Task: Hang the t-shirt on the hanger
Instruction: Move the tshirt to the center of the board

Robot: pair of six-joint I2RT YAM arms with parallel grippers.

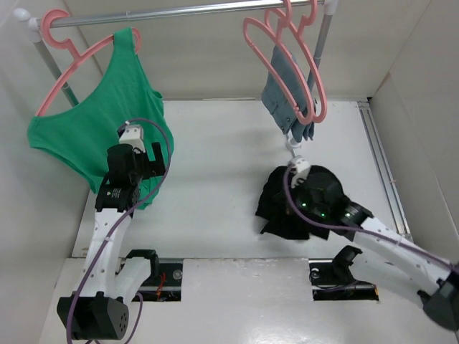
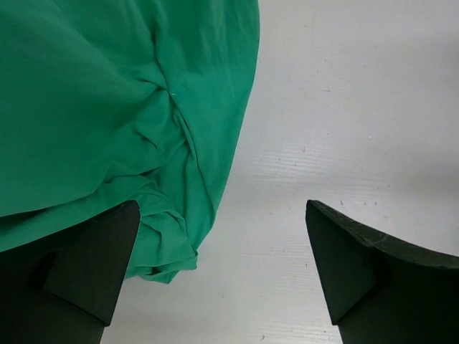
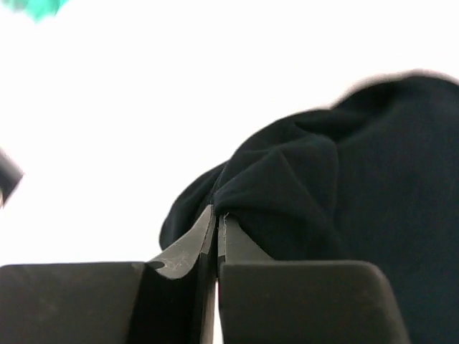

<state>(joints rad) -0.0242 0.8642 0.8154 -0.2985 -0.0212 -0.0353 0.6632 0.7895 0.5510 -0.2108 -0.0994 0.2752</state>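
The black t-shirt [image 1: 287, 208] hangs bunched over the white table right of centre. My right gripper [image 1: 295, 166] is holding it up. In the right wrist view the jaws [image 3: 217, 215] are pressed together, with a fold of the t-shirt [image 3: 344, 186] pinched at their tips. Two salmon-pink hangers [image 1: 287, 54] hang close together at the right of the rod. I cannot tell which is the bare hanger. My left gripper [image 1: 140, 140] is open and empty above the table, beside the green top's hem [image 2: 165, 244], with its fingers [image 2: 100, 258] spread wide.
A green tank top [image 1: 100, 122] hangs on a pink hanger [image 1: 68, 50] at the left of the metal rod [image 1: 179, 11]. A grey-blue garment [image 1: 287, 97] hangs from the right hangers, just beyond my right gripper. White walls close in the table [image 1: 215, 143] on both sides.
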